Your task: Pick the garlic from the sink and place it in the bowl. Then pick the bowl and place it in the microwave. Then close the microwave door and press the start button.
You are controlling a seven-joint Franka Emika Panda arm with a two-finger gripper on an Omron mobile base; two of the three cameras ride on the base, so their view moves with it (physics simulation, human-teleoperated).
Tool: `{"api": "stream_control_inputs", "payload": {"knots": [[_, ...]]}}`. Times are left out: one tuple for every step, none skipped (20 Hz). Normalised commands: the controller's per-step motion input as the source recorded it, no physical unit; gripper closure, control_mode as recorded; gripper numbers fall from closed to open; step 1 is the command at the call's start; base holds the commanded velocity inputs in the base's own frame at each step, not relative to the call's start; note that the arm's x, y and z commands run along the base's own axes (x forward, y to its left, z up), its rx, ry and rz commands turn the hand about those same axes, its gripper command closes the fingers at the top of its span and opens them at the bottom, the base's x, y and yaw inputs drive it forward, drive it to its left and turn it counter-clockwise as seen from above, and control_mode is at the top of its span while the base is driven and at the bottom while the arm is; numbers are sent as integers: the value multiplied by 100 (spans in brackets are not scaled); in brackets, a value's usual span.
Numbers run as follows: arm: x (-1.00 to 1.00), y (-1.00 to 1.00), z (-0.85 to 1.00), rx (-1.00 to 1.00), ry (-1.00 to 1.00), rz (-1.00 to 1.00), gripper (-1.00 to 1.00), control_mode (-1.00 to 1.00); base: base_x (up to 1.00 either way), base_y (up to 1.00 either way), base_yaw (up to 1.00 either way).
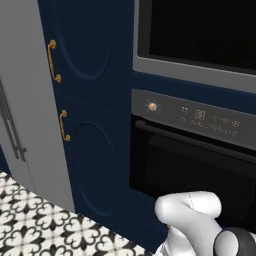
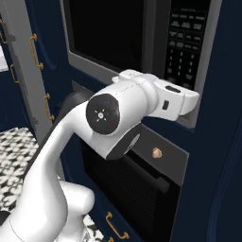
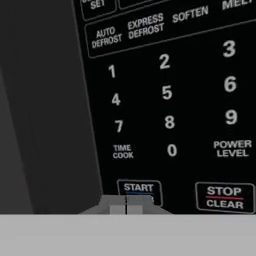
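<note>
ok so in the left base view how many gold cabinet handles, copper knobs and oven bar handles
curved gold metal cabinet handles: 2
round copper oven knob: 1
long black oven bar handle: 1
total: 4

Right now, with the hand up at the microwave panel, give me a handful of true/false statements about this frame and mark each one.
1. The microwave door is shut. True.
2. The gripper is at the STOP CLEAR button. False: its closed fingertips sit at the START button, and STOP CLEAR lies off to the side.
3. The gripper's fingers are spread wide. False: in the hand view they are pressed together.
4. The oven sits below the microwave. True.
5. The oven door hangs open. False: it is shut, its bar handle running across the front.
</note>
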Motion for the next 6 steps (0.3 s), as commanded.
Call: {"api": "stream_control_inputs", "payload": {"knots": [[0,29,0,0,0,0,100,-100,0,0,0],[-15,62,0,0,-5,0,100,-100,0,0,0],[-26,69,0,0,-5,0,100,-100,0,0,0],[-37,71,0,0,-7,0,100,-100,0,0,0],[-36,74,7,0,-11,0,100,-100,0,0,0],[-37,84,3,0,-10,0,100,-100,0,0,0]]}}
